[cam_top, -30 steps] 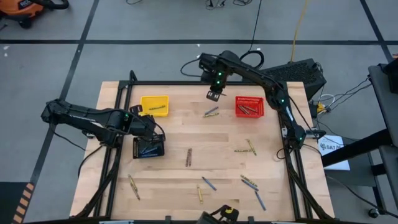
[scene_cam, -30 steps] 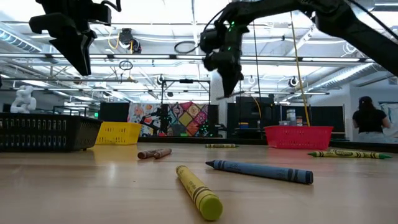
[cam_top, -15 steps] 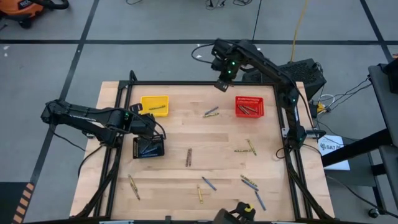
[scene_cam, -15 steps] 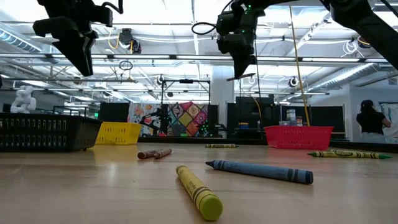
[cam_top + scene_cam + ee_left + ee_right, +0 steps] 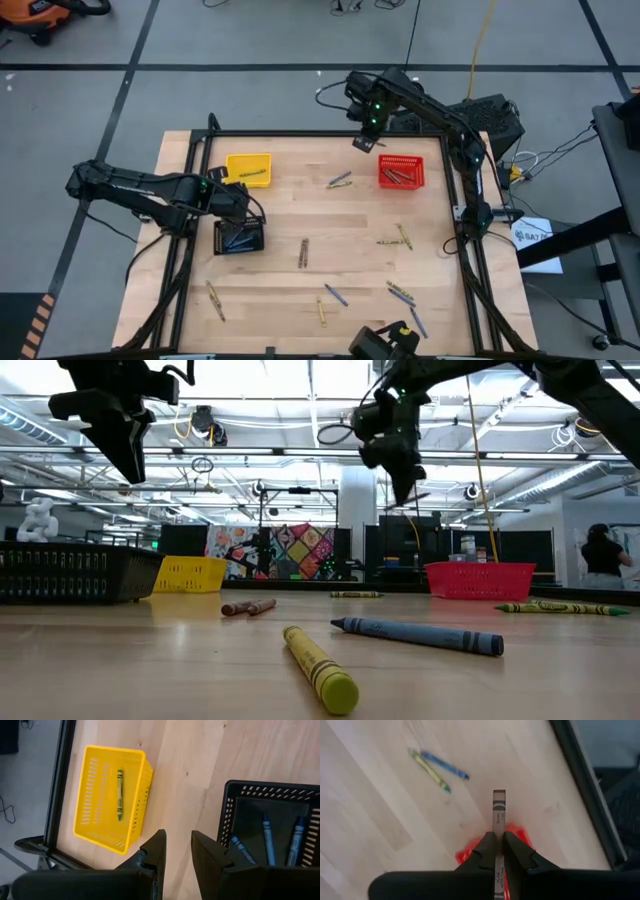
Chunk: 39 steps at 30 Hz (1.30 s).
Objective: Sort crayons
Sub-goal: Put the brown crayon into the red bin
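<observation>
A wooden table (image 5: 290, 215) carries three small baskets, and the red basket (image 5: 401, 171) serves here as the landmark. The right gripper (image 5: 364, 143) hangs high, just beside the red basket's far-left corner, its jaws pinching a brown-red crayon (image 5: 498, 809) that juts forward between them. Held over that spot, the crayon looks bound for the red basket, which already holds several like-coloured sticks (a judgement from colour alone).

Far across the table from the red basket sits the black basket (image 5: 239, 236), with the left gripper (image 5: 176, 851) poised by its rim, jaws slightly spread and empty, likely because a blue crayon has just gone in. The yellow basket (image 5: 248, 169) lies level with the red one, well apart from it.

Loose crayons (image 5: 339, 180) lie just beside the red basket and more are scattered well apart from it toward the table's near edge.

The right wrist view best reveals the pinched crayon; from overhead it is small but can be made out. The left wrist view alone shows blue crayons (image 5: 267, 839) in the black basket and one green crayon (image 5: 119, 794) in the yellow.
</observation>
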Available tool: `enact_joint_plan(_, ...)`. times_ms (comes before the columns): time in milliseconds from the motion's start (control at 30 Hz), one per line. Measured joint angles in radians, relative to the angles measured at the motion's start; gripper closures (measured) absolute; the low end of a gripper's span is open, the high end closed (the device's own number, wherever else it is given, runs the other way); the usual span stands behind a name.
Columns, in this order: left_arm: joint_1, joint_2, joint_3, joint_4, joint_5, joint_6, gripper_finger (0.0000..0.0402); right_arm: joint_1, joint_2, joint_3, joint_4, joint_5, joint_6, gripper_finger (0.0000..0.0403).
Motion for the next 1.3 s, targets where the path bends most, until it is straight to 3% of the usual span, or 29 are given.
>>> enact_joint_plan(400,0.000,0.000,0.000,0.004,0.000,0.001,0.0317,-0.055,-0.286,-0.547,0.269,-0.004,0.076,0.0403)
enact_joint_plan(600,0.000,0.000,0.000,0.019,0.000,0.000,0.0317,-0.062,-0.372,-0.748,0.410,-0.002,0.121,0.0403)
enact_joint_plan(900,0.000,0.000,0.000,0.072,-0.009,0.001,0.0317,-0.065,-0.373,-0.910,0.586,-0.001,0.127,0.0403)
enact_joint_plan(1167,0.029,0.000,-0.001,0.210,-0.219,0.137,0.0317,-0.088,-0.374,-0.965,0.660,-0.001,0.067,0.0403)
enact_joint_plan(1300,0.068,0.000,0.000,0.306,-0.269,0.194,0.0317,-0.099,-0.374,-1.001,0.646,0.003,0.080,0.0397)
